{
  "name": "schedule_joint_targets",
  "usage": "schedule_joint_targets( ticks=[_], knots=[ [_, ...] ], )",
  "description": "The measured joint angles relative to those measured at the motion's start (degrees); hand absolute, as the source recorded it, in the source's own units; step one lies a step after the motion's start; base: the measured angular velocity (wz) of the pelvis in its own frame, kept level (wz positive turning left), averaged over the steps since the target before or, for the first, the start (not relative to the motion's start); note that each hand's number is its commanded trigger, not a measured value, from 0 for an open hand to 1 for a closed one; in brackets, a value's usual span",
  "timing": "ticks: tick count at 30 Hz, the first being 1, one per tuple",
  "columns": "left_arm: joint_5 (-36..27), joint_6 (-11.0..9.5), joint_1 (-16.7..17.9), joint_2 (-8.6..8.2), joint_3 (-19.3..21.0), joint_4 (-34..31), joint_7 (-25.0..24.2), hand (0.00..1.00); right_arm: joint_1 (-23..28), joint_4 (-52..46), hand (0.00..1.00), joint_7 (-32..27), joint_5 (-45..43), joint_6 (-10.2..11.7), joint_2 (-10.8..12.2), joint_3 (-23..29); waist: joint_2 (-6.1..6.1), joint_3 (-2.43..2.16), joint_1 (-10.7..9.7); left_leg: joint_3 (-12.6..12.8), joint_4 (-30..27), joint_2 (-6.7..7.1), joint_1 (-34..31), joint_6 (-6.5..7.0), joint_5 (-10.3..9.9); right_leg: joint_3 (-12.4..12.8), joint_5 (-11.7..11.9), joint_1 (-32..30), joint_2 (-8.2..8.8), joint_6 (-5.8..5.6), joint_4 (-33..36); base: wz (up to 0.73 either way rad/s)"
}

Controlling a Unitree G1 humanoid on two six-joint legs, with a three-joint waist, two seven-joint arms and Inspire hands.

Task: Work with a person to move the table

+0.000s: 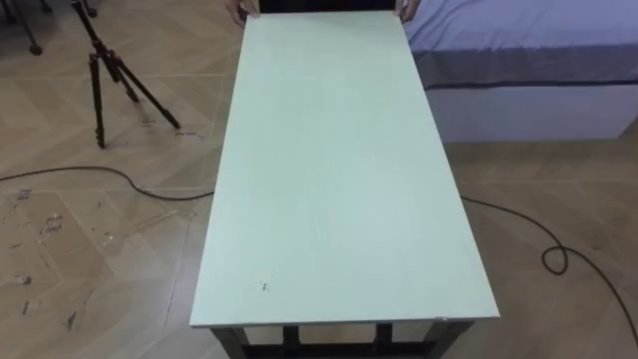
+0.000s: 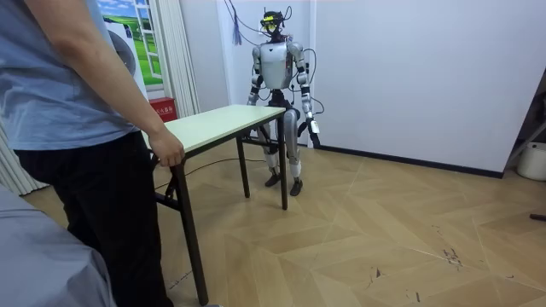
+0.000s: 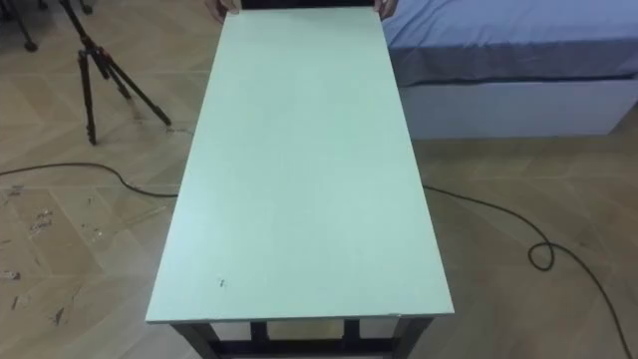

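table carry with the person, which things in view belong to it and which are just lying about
Part of the job:
table
person's hand gripping the end opposite the robot

Just lying about:
tripod on the floor
bed beside the table

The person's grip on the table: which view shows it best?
The room view: the person's hand is curled over the near end of the table, seen from the side. The left eye view catches just fingertips at the far corners, cut by the frame's top; the right eye view shows the same.
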State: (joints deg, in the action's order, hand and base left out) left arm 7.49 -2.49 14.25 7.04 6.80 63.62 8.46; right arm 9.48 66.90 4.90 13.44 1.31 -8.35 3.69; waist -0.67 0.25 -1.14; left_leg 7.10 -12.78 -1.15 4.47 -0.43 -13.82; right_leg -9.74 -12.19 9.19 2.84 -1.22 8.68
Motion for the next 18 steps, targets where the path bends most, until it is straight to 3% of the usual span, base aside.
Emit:
schedule_joint_targets(
  ticks=[12, 18],
  knots=[
    [-1.87, -0.08, 0.04, -0.05, -0.06, 0.49, -0.96, 0.0, -1.41, 4.76, 0.0, 4.62, 5.34, -0.11, -0.27, -0.19, -0.28, -0.05, 0.11, 0.01, -0.13, -0.02, -0.98, 0.01, -0.01, -0.07, 0.0, -0.23, -0.01, -0.01, -0.04, -0.01],
    [-11.11, 0.15, -0.04, -0.01, 0.15, 0.34, -3.75, 0.0, -1.61, 4.47, 0.0, 6.93, 7.78, -1.47, -0.27, -0.11, -0.47, -0.2, 0.1, -0.94, -0.97, 0.01, -1.82, 0.03, -0.01, -1.42, -0.01, -0.47, 0.05, -0.01, -0.08, 0.09]
  ],
)
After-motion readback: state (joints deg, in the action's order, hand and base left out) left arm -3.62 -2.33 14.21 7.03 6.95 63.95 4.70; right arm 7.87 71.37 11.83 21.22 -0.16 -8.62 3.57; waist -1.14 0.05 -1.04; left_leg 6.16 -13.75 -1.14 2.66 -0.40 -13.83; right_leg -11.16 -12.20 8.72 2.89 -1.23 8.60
